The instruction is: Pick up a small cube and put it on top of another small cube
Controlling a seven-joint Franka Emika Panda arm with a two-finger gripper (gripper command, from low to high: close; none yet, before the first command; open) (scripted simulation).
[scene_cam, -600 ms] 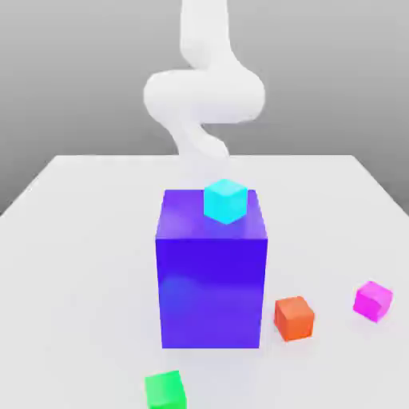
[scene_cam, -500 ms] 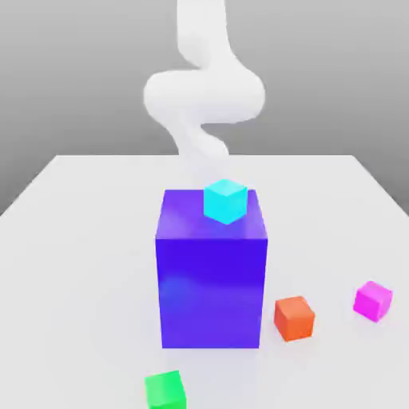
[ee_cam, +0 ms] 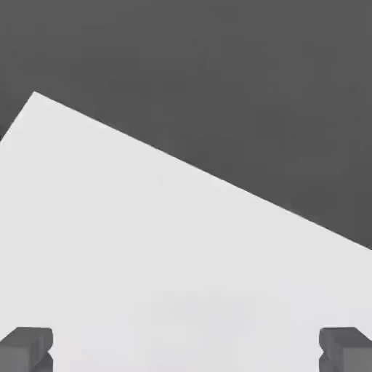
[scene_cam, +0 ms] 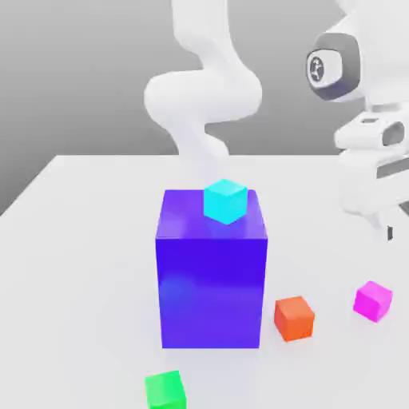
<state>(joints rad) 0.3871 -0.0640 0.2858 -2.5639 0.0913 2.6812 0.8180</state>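
- The end effector [ee_cam: 186,350] has its two fingers spread wide apart, with nothing between them; it hangs above the tabletop [scene_cam: 96,279] at the exterior view's right.
- The small magenta cube [scene_cam: 373,301] lies on the tabletop, at the exterior view's right.
- The small orange cube [scene_cam: 294,319] sits between it and the large blue-purple block [scene_cam: 211,291].
- A cyan cube [scene_cam: 225,201] rests on top of the block.
- A green cube [scene_cam: 165,391] is nearest the camera.

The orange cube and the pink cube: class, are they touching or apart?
Apart: the exterior view shows pale tabletop between the orange cube and the pink cube.
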